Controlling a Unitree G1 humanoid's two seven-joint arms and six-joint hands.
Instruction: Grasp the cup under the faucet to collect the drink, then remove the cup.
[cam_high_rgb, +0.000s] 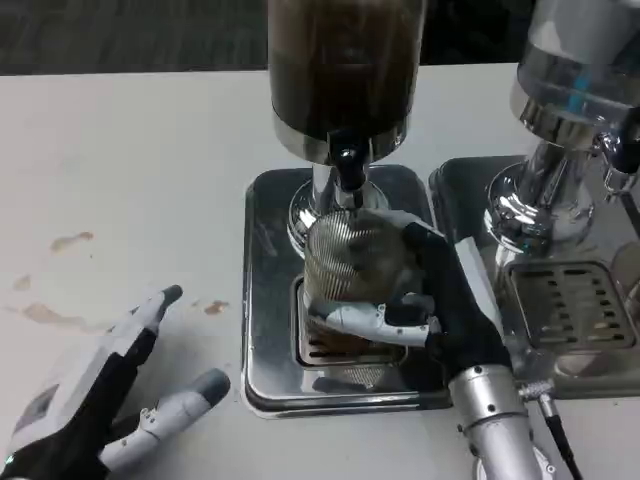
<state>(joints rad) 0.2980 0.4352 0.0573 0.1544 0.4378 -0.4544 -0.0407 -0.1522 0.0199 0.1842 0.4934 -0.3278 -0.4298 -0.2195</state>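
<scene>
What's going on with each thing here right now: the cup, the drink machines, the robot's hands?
Cup: upright under the faucet, gripped.
Right hand: holds the cup.
Left hand: open, on the table.
Faucet: no stream discernible.
Dispenser tank: holds dark drink.
Table: stained brown.

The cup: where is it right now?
In the head view the ribbed clear cup sits centre frame on the drip tray, right under the dark dispenser's black faucet, with the right hand wrapped around it.
</scene>
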